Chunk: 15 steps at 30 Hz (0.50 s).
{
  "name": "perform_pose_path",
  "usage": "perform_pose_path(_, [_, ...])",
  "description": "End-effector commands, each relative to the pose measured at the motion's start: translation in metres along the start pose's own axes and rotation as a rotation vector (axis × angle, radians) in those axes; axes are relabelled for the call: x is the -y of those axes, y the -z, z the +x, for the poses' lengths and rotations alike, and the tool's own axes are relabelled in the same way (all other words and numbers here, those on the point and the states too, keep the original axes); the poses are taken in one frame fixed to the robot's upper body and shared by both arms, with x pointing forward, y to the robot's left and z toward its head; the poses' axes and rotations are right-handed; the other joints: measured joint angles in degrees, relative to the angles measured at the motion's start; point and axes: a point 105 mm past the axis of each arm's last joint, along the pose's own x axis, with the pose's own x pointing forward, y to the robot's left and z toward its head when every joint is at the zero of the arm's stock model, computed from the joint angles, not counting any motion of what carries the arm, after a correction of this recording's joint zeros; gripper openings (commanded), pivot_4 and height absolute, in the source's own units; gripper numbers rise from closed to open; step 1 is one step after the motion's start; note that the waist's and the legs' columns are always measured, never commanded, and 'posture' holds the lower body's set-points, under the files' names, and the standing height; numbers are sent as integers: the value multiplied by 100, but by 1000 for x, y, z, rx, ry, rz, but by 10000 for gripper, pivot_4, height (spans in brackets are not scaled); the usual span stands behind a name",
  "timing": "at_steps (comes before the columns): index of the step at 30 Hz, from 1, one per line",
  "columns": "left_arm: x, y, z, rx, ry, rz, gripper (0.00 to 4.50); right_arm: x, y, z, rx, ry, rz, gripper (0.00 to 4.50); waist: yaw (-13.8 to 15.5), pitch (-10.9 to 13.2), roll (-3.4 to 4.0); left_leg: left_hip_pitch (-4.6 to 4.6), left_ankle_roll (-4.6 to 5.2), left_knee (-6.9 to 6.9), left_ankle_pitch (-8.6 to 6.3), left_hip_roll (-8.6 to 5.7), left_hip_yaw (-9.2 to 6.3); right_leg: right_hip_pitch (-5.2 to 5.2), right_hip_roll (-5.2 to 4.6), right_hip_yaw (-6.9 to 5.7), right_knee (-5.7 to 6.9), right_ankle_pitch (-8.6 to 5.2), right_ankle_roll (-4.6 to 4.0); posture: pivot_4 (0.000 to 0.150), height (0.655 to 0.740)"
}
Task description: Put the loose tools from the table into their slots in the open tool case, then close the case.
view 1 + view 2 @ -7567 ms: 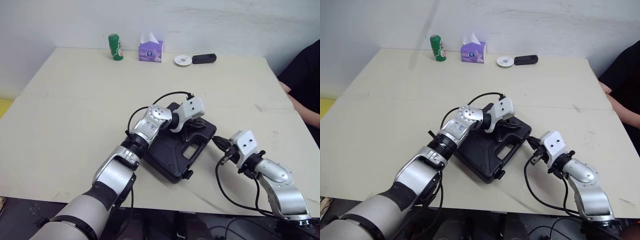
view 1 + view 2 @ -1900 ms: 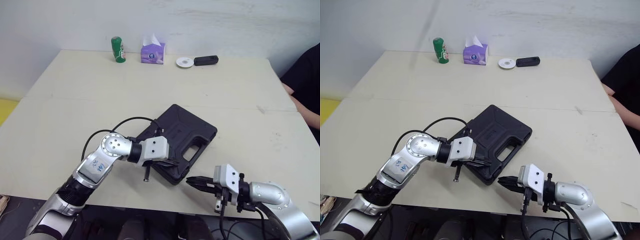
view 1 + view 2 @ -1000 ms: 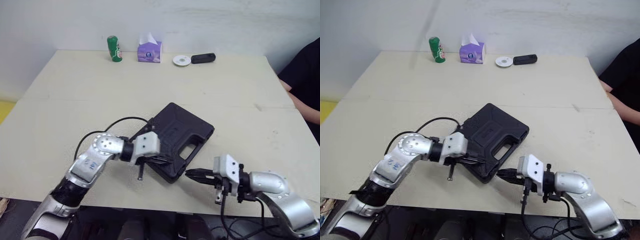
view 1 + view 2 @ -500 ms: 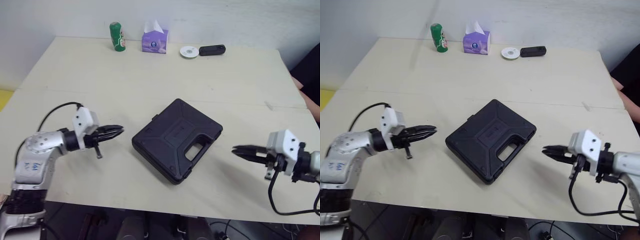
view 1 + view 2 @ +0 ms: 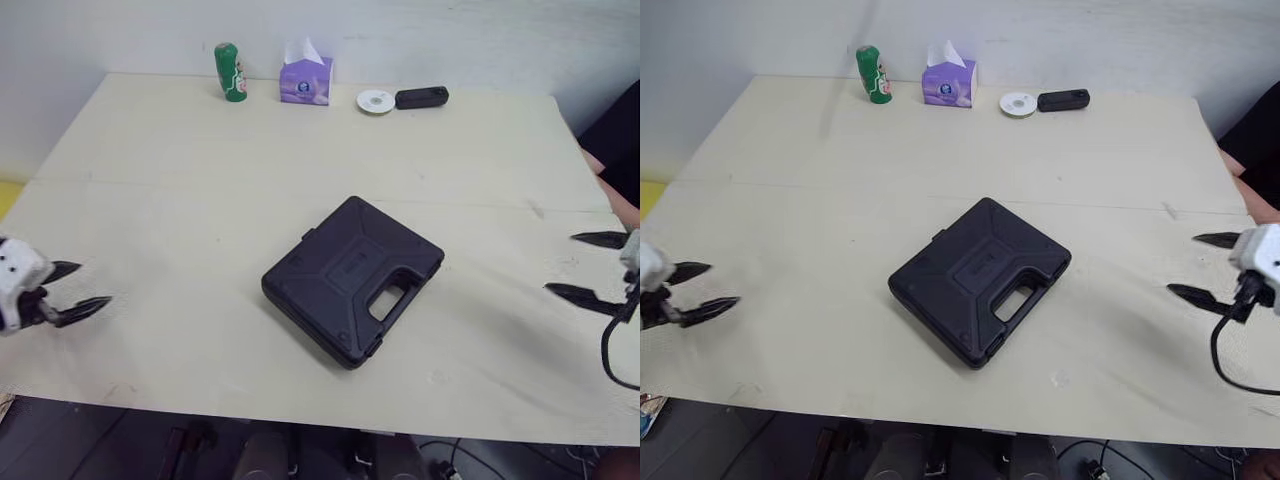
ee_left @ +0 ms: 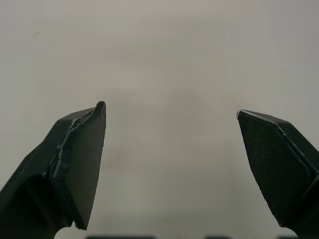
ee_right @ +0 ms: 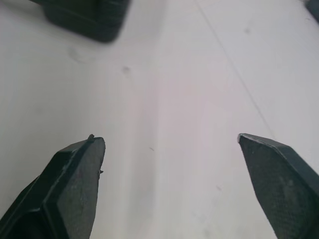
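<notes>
The tool case (image 5: 352,280) is lying flat and shut near the middle of the surface (image 5: 180,180), turned diagonally, with its handle opening (image 5: 385,300) facing the near right corner. It is looking like a hard, moulded plastic shell: stiff, probably weighty for its size with tools inside, and likely smooth enough to be slipping under a light pinch. The bar of the handle is seeming the surest place to take hold. The thin edges are offering only a shallow bite. With the lid down, the closing step is appearing done, though whether the latches are snapped is too small to tell.

The left tool (image 5: 93,283) is hovering at the surface's left edge, well apart from the case, its two fingers spread wide and holding nothing. The right tool (image 5: 560,262) is hanging at the right edge, equally spread and empty.

Along the far edge a green can (image 5: 229,72), a tissue box (image 5: 306,85), a white disc (image 5: 375,101) and a black device (image 5: 421,97) are standing in a row. A person's dark sleeve (image 5: 620,130) is showing at the far right.
</notes>
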Motion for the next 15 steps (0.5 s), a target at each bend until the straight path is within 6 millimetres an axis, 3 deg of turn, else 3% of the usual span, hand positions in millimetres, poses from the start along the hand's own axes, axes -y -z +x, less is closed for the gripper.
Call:
perform_pose_path(1, [-16,-7,-10,34,-84,56,44715,11,-1,-8,-11,39,-57,45000,-9,0,0,1,-4,-1,1,0,0,-1,0,0,5,0,0,1500,7400])
perform_pose_path(11, [-20,-4,2,61,-121,82,44715,14,2,-1,20,95,-72,45000,-103,0,1,9,-8,7,6,0,18,-5,-2,7,54,-1,-1,1500,7400])
perform_pose_path(15, [-21,-18,9,137,-125,117,44715,15,0,7,41,113,-76,45000,-128,0,0,15,-8,16,6,0,29,-7,-2,13,70,0,-1,1500,7400])
